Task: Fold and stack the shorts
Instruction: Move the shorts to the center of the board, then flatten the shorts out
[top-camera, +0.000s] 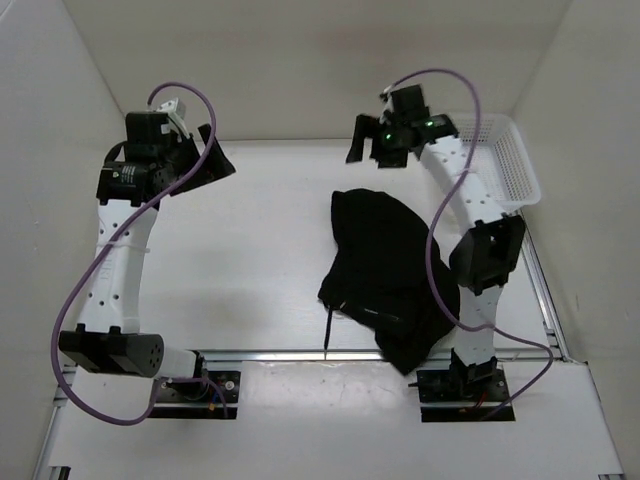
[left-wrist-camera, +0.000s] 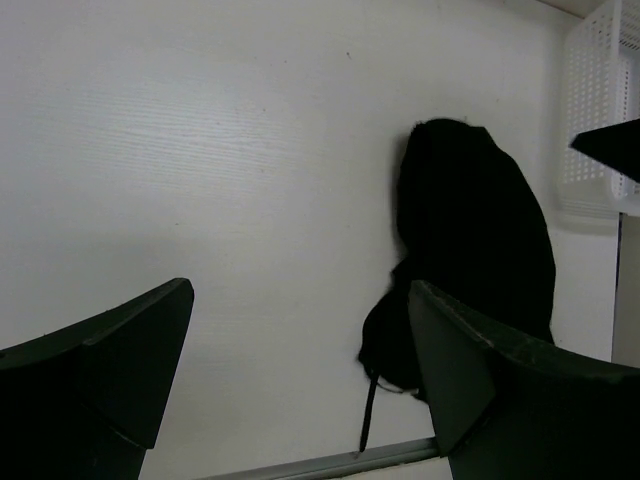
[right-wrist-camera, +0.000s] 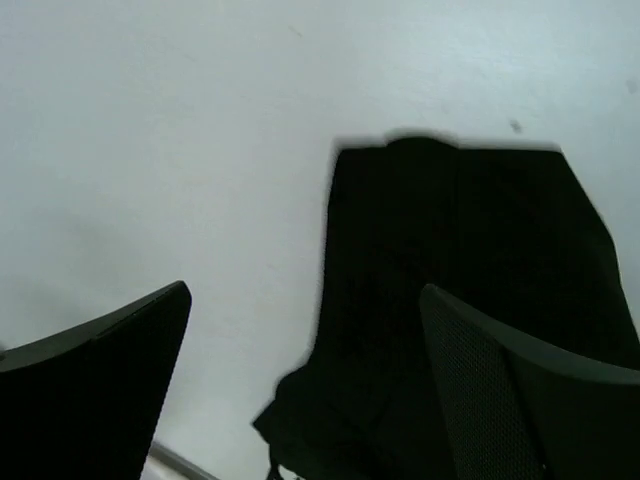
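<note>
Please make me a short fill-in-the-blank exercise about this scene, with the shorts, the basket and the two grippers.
1. The crumpled shorts on the table are ____ in colour.
2. The white mesh basket stands at the far ____ corner of the table.
3. Both the left gripper and the right gripper are ____, not shut, and hold nothing.
Missing words: black; right; open.
</note>
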